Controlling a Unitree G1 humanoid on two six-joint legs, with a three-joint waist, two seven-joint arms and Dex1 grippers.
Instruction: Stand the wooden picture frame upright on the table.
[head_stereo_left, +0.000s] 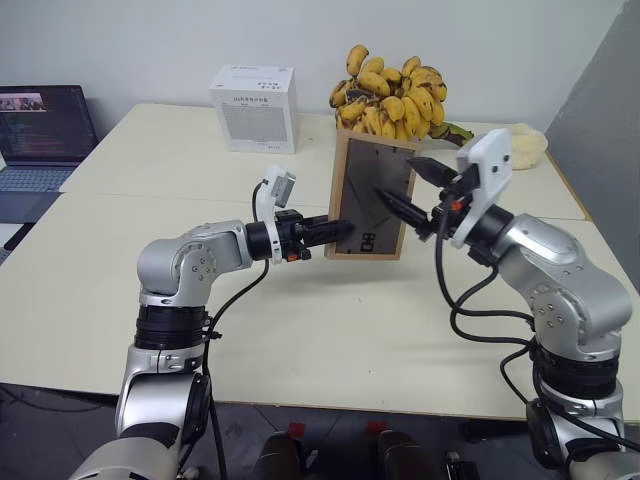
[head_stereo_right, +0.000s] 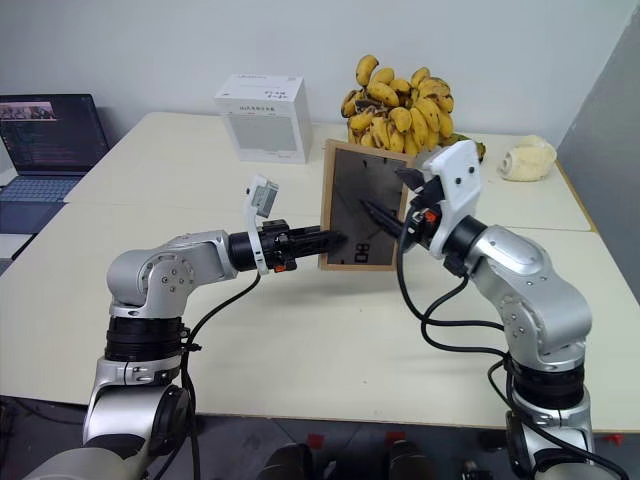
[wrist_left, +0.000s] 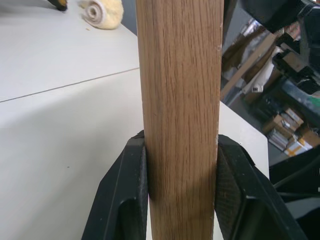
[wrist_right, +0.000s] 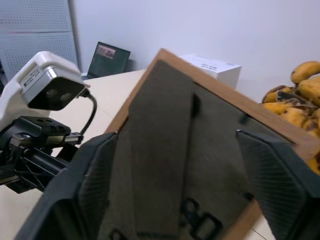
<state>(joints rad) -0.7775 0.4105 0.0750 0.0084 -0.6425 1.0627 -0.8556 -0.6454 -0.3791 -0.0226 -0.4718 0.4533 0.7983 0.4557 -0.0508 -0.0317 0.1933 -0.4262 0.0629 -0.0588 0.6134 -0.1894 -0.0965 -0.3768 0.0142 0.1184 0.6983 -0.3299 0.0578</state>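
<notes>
Grained wooden picture frame (wrist_left: 180, 115), matt dark back.

- One wooden picture frame (head_stereo_left: 372, 198), its dark back panel facing this way.
- One fold-out stand (wrist_right: 165, 150) on that back panel.
- Two robot grippers: the left gripper (head_stereo_left: 340, 230) and the right gripper (head_stereo_left: 405, 190).
- Two black fingers (wrist_left: 125, 195) on each gripper.
- One pale table (head_stereo_left: 330, 340), with a seam line running across its top.
- One white box (head_stereo_left: 254, 108).
- One large bunch of bananas (head_stereo_left: 392, 95), too many to count.
- One laptop (head_stereo_left: 42, 135), open.
- One pale rolled object (head_stereo_right: 527, 159) near the table's far right corner.
</notes>
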